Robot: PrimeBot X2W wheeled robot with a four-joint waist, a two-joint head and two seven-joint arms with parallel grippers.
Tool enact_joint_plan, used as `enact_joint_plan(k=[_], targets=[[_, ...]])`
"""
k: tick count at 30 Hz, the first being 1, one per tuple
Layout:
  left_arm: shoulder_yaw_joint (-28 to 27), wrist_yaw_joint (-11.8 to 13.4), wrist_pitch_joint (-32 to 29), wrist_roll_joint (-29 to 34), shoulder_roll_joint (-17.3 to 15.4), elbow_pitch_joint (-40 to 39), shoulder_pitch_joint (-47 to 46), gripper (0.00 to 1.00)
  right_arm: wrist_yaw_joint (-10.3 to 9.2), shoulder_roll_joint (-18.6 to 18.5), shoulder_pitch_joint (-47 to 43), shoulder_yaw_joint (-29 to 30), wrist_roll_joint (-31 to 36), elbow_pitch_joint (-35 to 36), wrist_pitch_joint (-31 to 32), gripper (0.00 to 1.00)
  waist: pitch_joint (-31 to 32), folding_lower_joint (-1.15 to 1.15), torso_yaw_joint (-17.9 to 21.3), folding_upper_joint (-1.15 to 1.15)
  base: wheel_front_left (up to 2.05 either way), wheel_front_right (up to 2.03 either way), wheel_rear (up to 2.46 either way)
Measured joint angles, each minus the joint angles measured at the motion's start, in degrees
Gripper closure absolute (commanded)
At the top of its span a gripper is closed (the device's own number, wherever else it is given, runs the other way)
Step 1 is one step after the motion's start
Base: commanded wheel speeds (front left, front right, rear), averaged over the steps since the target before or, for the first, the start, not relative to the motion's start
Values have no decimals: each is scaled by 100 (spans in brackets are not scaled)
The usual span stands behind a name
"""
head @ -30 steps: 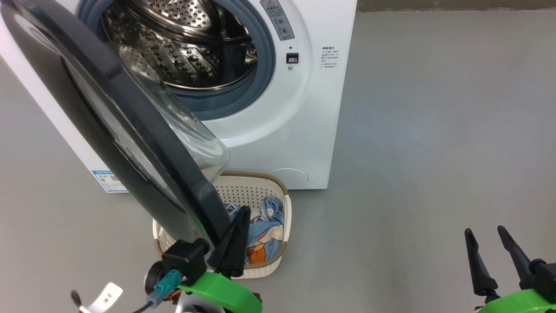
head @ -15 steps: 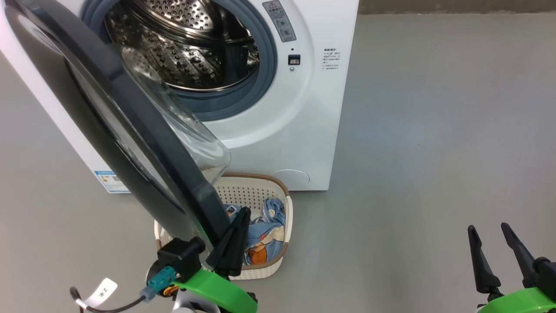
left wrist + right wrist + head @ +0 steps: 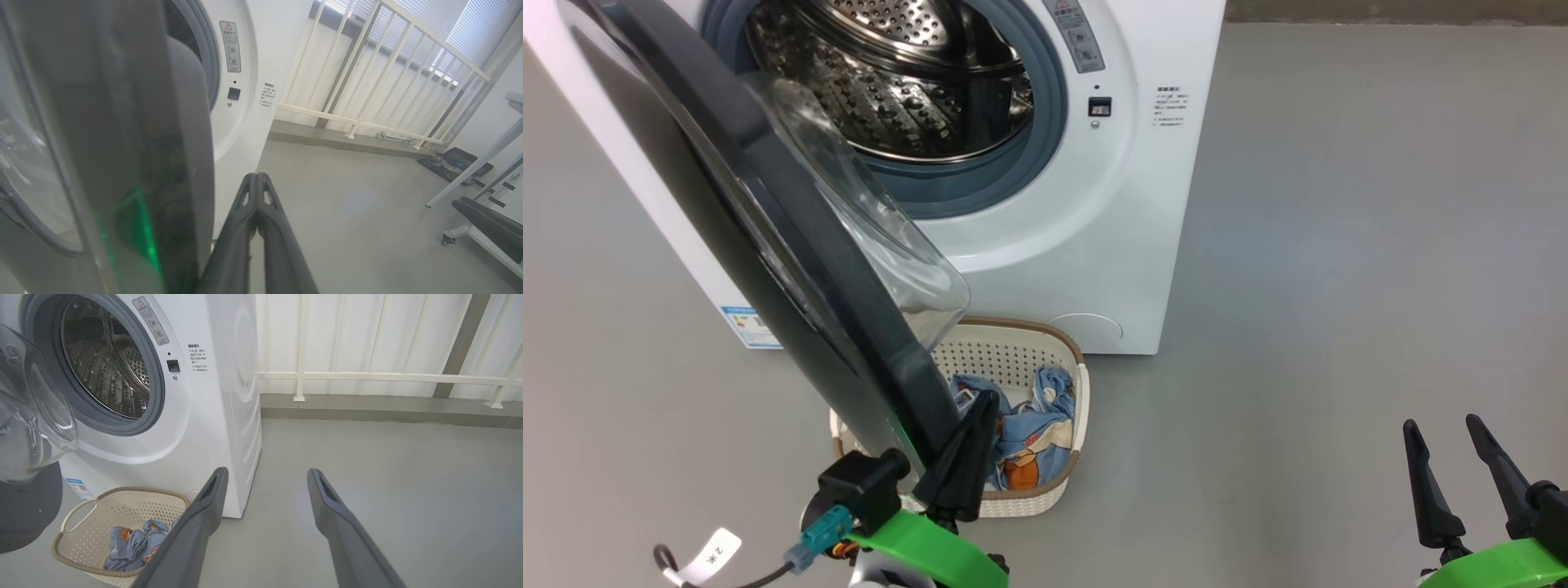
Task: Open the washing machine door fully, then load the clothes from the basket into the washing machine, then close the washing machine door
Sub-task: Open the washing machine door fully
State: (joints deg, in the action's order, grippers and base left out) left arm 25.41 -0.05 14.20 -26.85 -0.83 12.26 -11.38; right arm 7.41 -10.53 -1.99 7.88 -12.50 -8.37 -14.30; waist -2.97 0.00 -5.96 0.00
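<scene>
The white washing machine (image 3: 1094, 245) stands at the top with its steel drum exposed. Its black-rimmed door (image 3: 792, 245) hangs partly open, swung out towards me, the glass bowl facing the drum. My left gripper (image 3: 987, 398) is shut with nothing held, and its fingers lie against the inner side of the door's free edge (image 3: 175, 122). Below the door, the cream basket (image 3: 1045, 325) sits on the floor against the machine's front and holds the light-blue clothes (image 3: 1029, 445). At the lower right, my right gripper (image 3: 1441, 423) is open and empty, well away from the basket (image 3: 135, 490).
Grey floor (image 3: 1339, 286) stretches to the right of the machine. A white railing (image 3: 367, 377) and a low kerb run along the wall behind. A black case (image 3: 457, 161) and white frame legs (image 3: 474, 179) stand off at the far right.
The whole picture has slid right, so the camera moved. The left gripper and the door's edge held their place in it, so the door stands slightly wider. The right gripper is unchanged.
</scene>
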Motion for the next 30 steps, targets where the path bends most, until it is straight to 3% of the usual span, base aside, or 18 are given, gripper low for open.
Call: enact_joint_plan(k=[11,30], targets=[[-107,-11,1,103,-29,-335,287,100,0,1,1,22,1,29,0,0,-30,0,-300,0,0,0,0],[-265,407,-63,243,-401,-911,731,100,0,-26,-4,21,9,69,0,0,-68,0,-981,0,0,0,0]])
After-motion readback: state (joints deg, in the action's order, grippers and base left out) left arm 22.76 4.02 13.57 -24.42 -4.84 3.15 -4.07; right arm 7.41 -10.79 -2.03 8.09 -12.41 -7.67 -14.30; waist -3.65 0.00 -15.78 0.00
